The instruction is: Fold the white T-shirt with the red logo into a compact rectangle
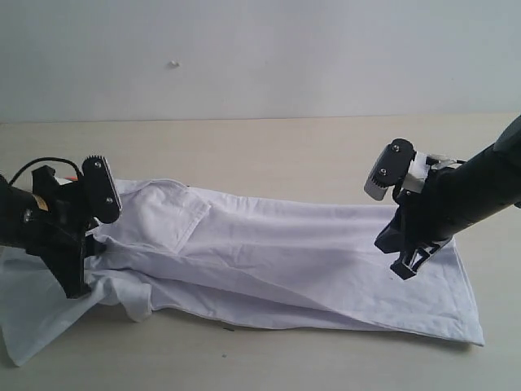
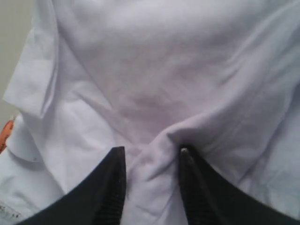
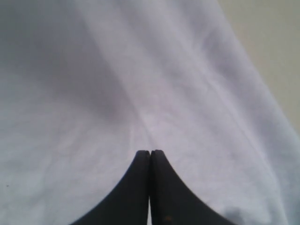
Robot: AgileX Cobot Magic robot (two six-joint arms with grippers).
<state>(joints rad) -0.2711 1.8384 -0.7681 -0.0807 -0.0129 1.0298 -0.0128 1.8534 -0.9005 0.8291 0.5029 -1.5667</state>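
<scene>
The white T-shirt [image 1: 269, 261] lies stretched across the table in a long band, folded lengthwise. The red logo is mostly hidden. My left gripper [image 1: 77, 277] hangs over the shirt's left end. In the left wrist view it [image 2: 152, 150] stands open, with a loose ridge of the white cloth [image 2: 154, 70] rising between its fingers, and part of the red logo shows at the edge. My right gripper [image 1: 404, 267] hovers over the shirt's right end near the hem. Its fingers [image 3: 150, 151] are shut tip to tip over flat cloth [image 3: 117, 70], and no fabric shows between them.
The beige table [image 1: 285, 155] runs back to a pale wall. A loose flap of the shirt [image 1: 28, 314] spreads toward the front left corner. Bare tabletop shows beside the hem in the right wrist view [image 3: 267, 51].
</scene>
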